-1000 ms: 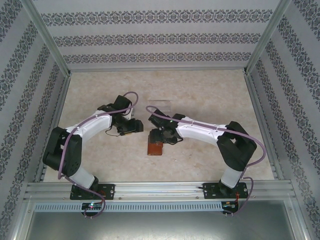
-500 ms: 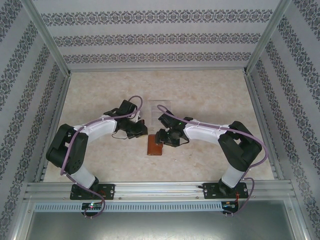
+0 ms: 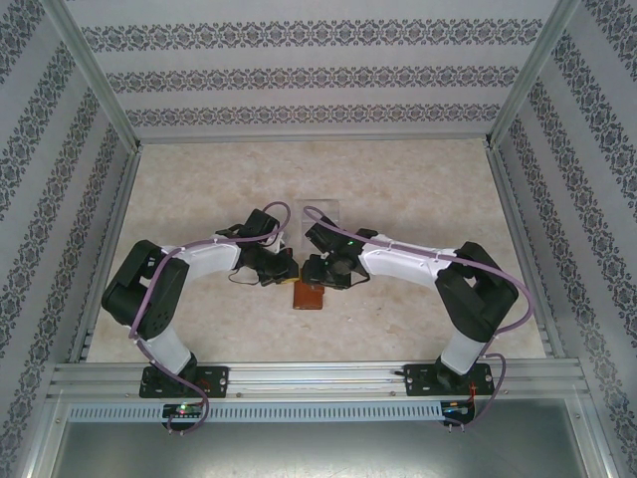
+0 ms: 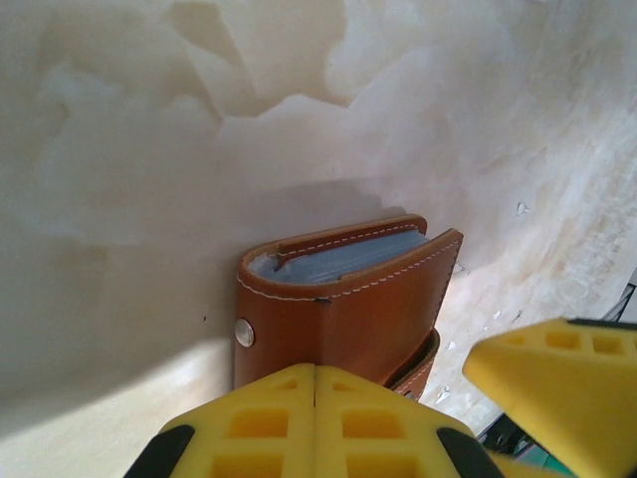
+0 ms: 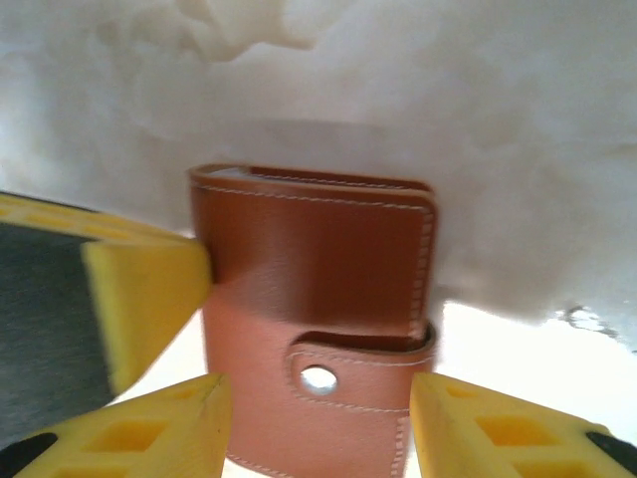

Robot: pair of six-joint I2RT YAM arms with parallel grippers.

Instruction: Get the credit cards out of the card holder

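The brown leather card holder (image 3: 309, 296) lies closed on the table between my two grippers. Seen from the left wrist, the card holder (image 4: 348, 299) shows its grey-blue inner edge; the credit cards are hidden inside. My left gripper (image 4: 316, 383) is shut with nothing between its pads, its tips against the holder's near side. From the right wrist, the card holder (image 5: 318, 299) shows its snap tab. My right gripper (image 5: 320, 418) is open, its fingers hanging over the two side edges at the tab end. In the top view the left gripper (image 3: 284, 269) and right gripper (image 3: 320, 276) nearly meet.
A clear acrylic rack (image 3: 318, 212) stands just behind the grippers. Patterned walls and metal rails (image 3: 109, 229) enclose the marbled table. The left gripper's yellow finger (image 5: 139, 294) sits close to the holder's left edge in the right wrist view.
My left arm has swung right up to the card holder and its gripper has shut. The right gripper's jaws have narrowed over the holder.
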